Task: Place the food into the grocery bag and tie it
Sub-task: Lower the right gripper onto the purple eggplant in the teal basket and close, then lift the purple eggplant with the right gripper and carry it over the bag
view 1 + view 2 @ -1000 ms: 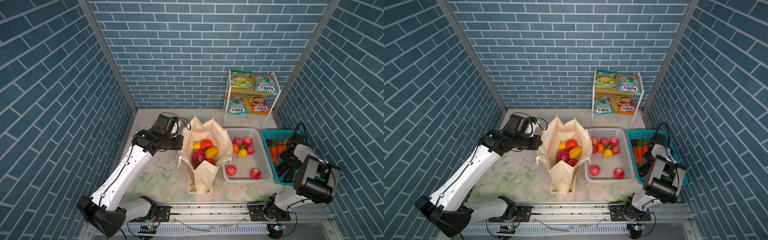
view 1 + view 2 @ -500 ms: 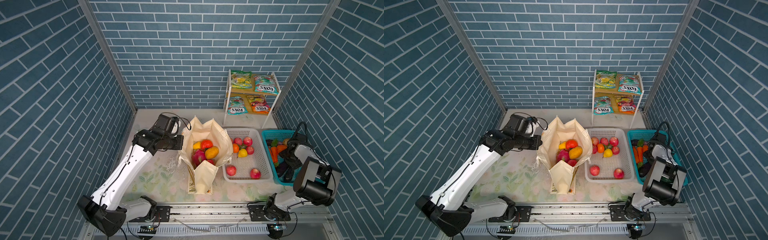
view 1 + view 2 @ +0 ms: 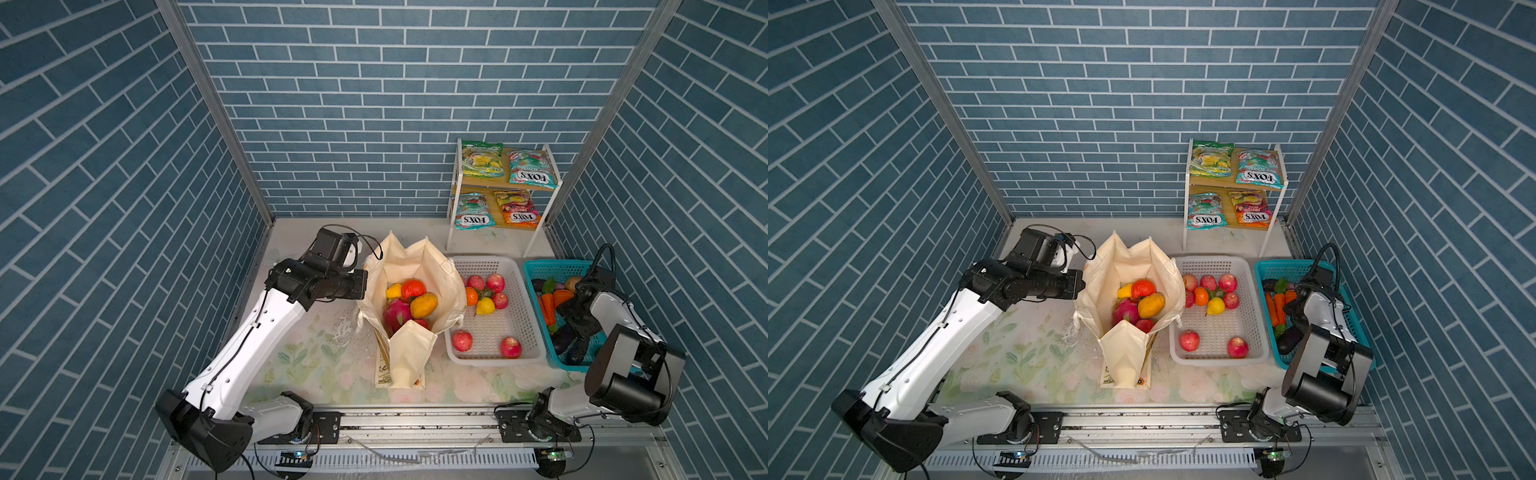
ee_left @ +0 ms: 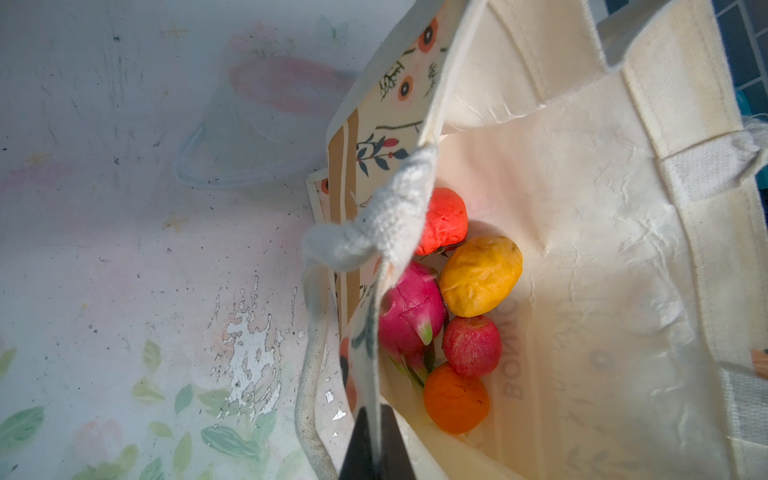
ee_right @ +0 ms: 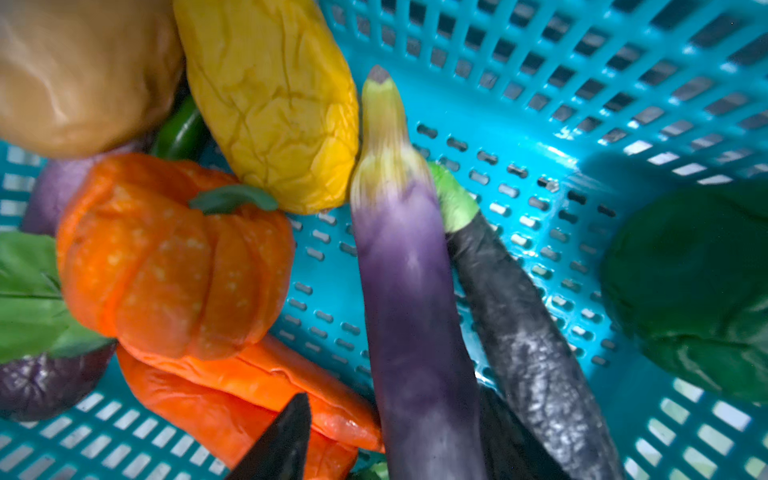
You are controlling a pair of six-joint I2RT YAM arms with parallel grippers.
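a teal perforated basket [image 5: 582,104] fills the frame. a long pale purple eggplant [image 5: 407,291] lies across its floor, its yellowish stem end touching a wrinkled yellow vegetable [image 5: 278,112]. a blackish eggplant [image 5: 528,324] with a green cap lies alongside it. an orange pumpkin [image 5: 166,257] with a green stem rests on an orange carrot-like piece [image 5: 249,395]. a brown lump [image 5: 79,70], a green leaf [image 5: 25,291] and a round dark purple piece [image 5: 45,382] crowd beside the pumpkin. a blurred dark green shape [image 5: 698,291] lies well apart. one black fingertip [image 5: 282,440] of the right hand [image 5: 390,457] shows over the carrot-like piece, clear of the pale eggplant.
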